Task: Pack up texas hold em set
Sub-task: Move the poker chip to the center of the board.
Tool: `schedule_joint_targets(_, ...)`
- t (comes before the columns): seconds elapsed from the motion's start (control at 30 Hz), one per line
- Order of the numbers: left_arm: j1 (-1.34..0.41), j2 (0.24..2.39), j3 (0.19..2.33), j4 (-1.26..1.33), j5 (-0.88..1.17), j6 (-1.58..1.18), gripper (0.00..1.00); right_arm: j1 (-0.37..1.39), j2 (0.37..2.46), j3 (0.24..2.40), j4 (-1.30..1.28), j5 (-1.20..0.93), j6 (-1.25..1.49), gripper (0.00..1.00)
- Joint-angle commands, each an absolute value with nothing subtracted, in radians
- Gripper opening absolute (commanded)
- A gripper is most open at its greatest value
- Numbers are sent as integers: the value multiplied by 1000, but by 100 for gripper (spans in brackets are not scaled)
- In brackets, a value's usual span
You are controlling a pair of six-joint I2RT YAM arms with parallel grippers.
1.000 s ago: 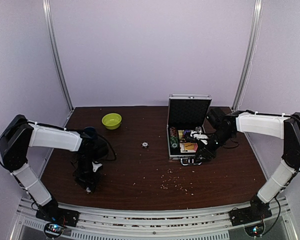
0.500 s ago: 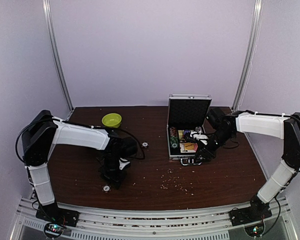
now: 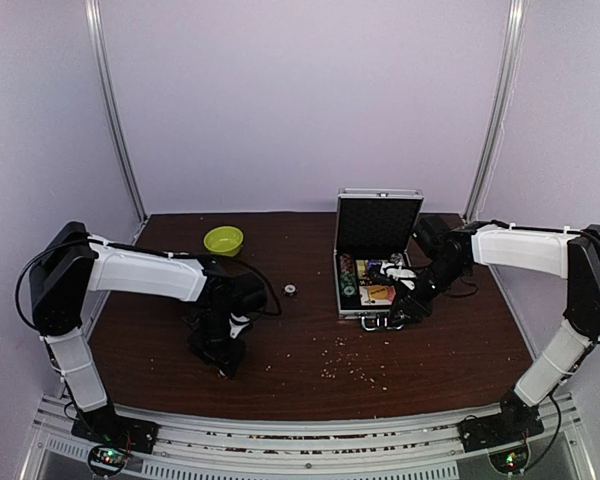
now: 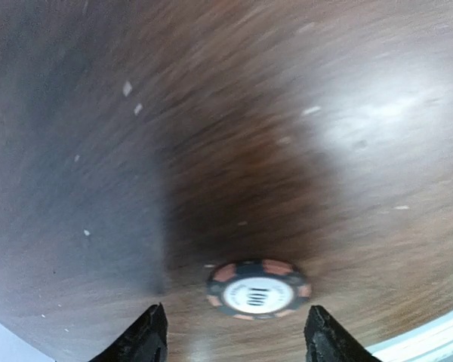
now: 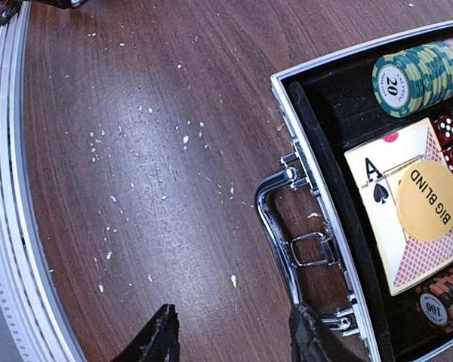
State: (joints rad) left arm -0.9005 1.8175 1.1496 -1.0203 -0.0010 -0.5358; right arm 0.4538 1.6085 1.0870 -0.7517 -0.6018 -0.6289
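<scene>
The left arm has swung in from the table's left edge. Its end effector [image 4: 234,335] hangs released over a flat orange-and-black chip [image 4: 259,289] on the wood-grain table [image 4: 98,151]. The right end effector [image 5: 232,332] gapes empty beside the aluminium briefcase [image 5: 309,162], which stands open at the right, mostly packed. This chip, a small round piece [image 3: 290,290] mid-table and closing the lid seem left.

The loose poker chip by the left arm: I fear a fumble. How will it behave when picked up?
The poker chip lies flat on the smooth table, so it probably offers little edge and may slide when pinched. It looks rigid and light. Tipped onto its round rim, it would likely roll.
</scene>
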Motion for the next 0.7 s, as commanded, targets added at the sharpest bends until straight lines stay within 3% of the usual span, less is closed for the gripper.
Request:
schedule_joint_targets(0.0, -879, 1813, 1137, -993, 0, -545, 64, 457, 1614, 1087, -763, -604, -637, 51)
schedule_joint_targets(0.43, -875, 1885, 1131, -921, 114, -474, 47, 457, 1618, 1087, -764, -603, -637, 51)
schedule_joint_targets(0.67, -909, 1919, 1166, -920, 127, -459, 44, 457, 1617, 1086, -767, -601, -638, 51)
